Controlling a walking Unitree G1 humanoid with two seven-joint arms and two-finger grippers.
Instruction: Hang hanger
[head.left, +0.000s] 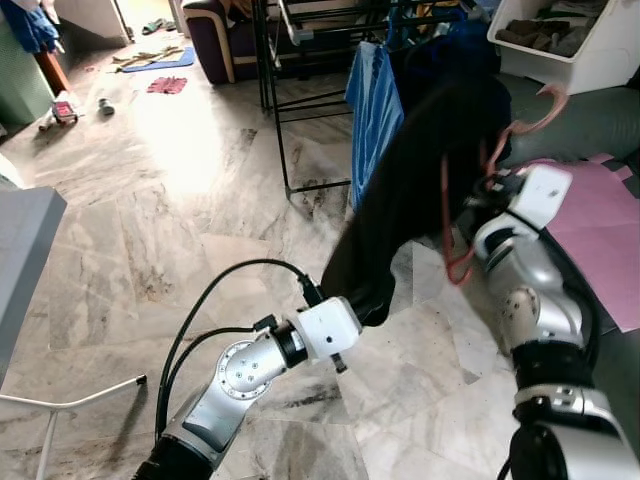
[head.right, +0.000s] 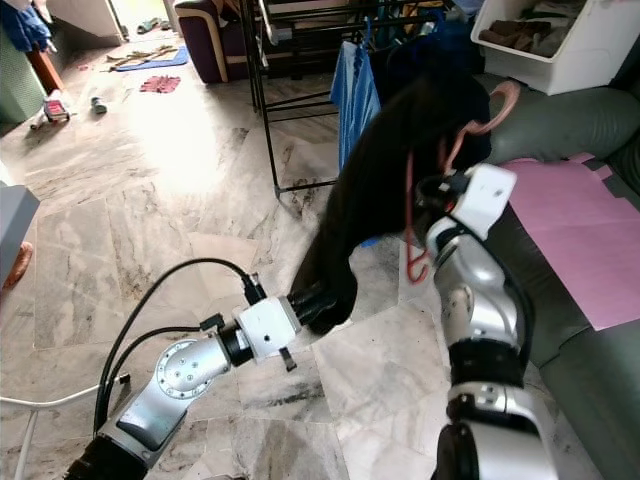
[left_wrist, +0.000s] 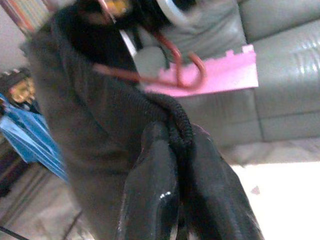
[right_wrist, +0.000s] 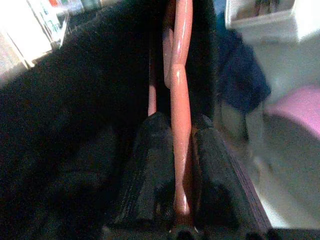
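A black garment (head.left: 420, 190) hangs on a pink-red hanger (head.left: 452, 225) whose hook (head.left: 545, 110) curves up to the right. My right gripper (right_wrist: 180, 200) is shut on the hanger's bar (right_wrist: 181, 125), holding it up in front of the drying rack (head.left: 300, 110). My left gripper (left_wrist: 180, 165) is shut on the garment's lower hem (left_wrist: 175, 120), low and left of the right arm. In the left eye view the fingertips are buried in the cloth by the hem (head.left: 365, 305).
A blue cloth (head.left: 372, 110) hangs on the black rack. A grey sofa (head.left: 590, 130) with a pink sheet (head.left: 600, 230) is at right, a white bin (head.left: 570, 40) behind it. Marble floor (head.left: 170, 200) opens to the left; a grey table edge (head.left: 25, 240) stands at far left.
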